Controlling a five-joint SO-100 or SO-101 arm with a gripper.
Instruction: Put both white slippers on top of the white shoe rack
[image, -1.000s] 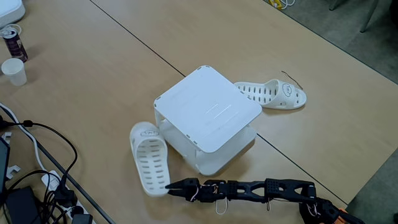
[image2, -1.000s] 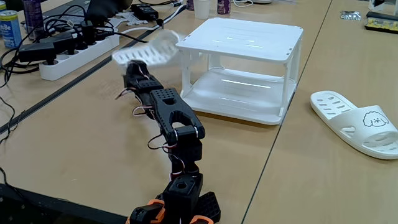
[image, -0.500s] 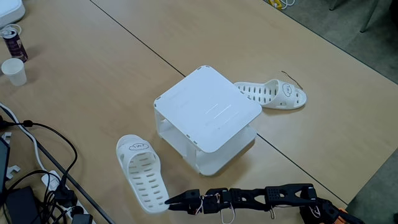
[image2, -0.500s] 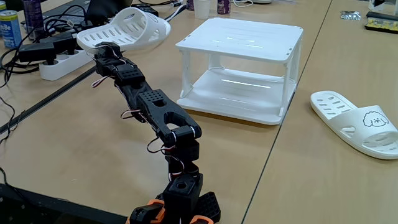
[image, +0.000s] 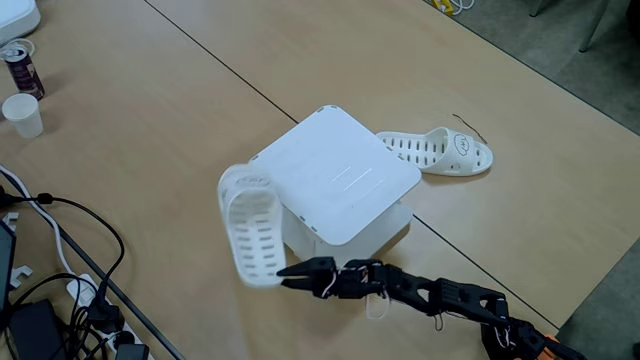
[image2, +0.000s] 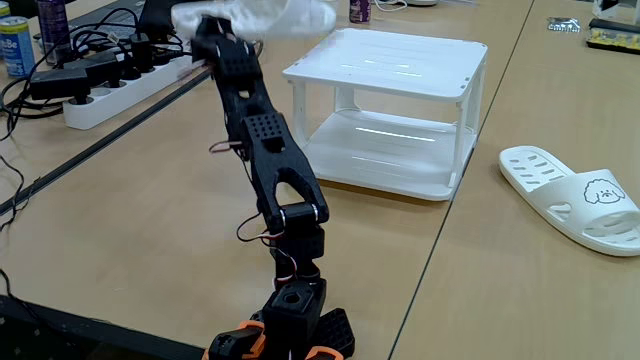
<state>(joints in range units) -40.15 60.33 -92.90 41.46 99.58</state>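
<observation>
My gripper (image: 283, 275) (image2: 203, 25) is shut on the heel end of one white slipper (image: 250, 232) (image2: 262, 15), holding it in the air beside the left edge of the white shoe rack (image: 335, 178) (image2: 390, 62). The held slipper is blurred from motion in the lower fixed view. The other white slipper (image: 440, 151) (image2: 575, 196) lies flat on the table on the far side of the rack, sole down, its strap with the small face drawing showing.
A power strip and tangled cables (image2: 90, 65) lie at the table's left. A can (image: 20, 65) and a white cup (image: 22, 113) stand at the far left corner. Bare wooden tabletop (image: 150, 120) surrounds the rack.
The arm has lifted the slipper from low over the table up and toward the rack; it now hangs higher, near the rack's top edge.
</observation>
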